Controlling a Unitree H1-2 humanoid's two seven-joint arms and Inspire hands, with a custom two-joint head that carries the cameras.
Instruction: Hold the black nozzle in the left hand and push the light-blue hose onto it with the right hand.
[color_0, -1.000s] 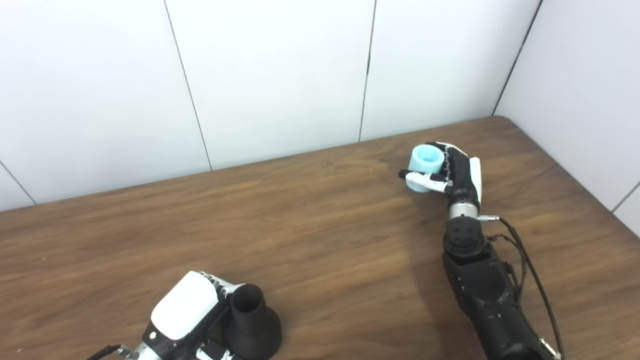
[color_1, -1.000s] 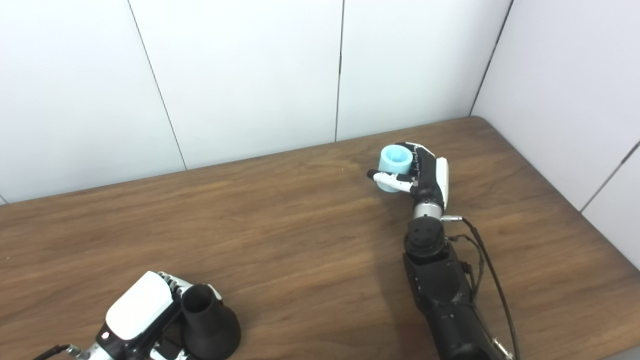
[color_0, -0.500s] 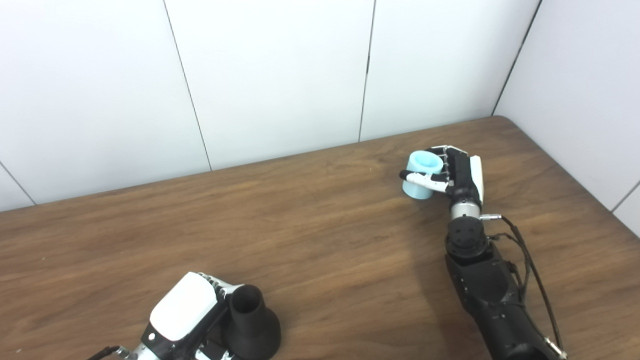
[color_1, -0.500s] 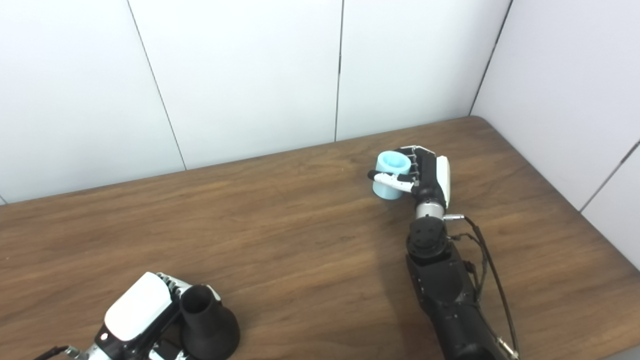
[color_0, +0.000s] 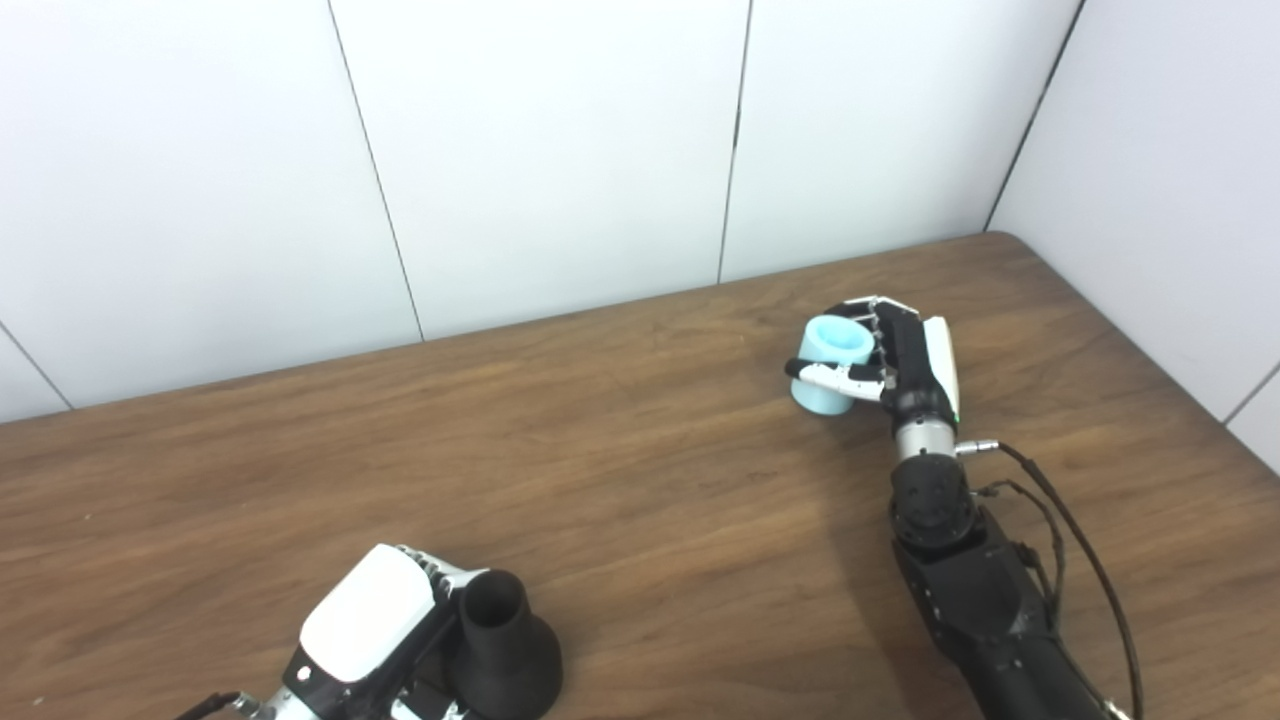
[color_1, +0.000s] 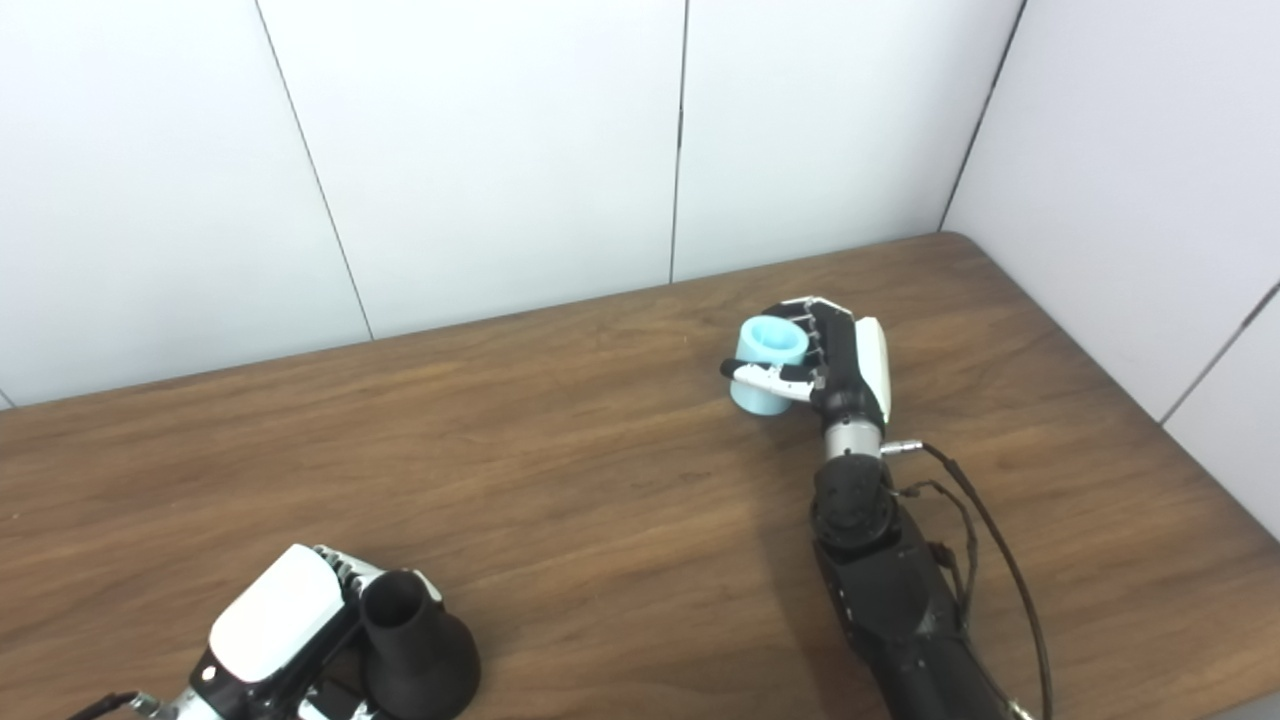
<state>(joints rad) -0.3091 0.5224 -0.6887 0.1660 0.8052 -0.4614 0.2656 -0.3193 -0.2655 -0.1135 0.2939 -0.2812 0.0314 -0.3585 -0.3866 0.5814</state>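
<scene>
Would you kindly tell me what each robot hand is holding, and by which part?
Right robot hand: light-blue hose, gripped around its side wall. Left robot hand: black nozzle, by its side.

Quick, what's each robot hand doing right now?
Left hand: shut on the black nozzle, which stands on the table.
Right hand: shut on the light-blue hose.

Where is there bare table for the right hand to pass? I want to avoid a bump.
Bare wood spans the table between the right hand with the light-blue hose and the left hand on the black nozzle. Only the near-left corner is crowded.
</scene>
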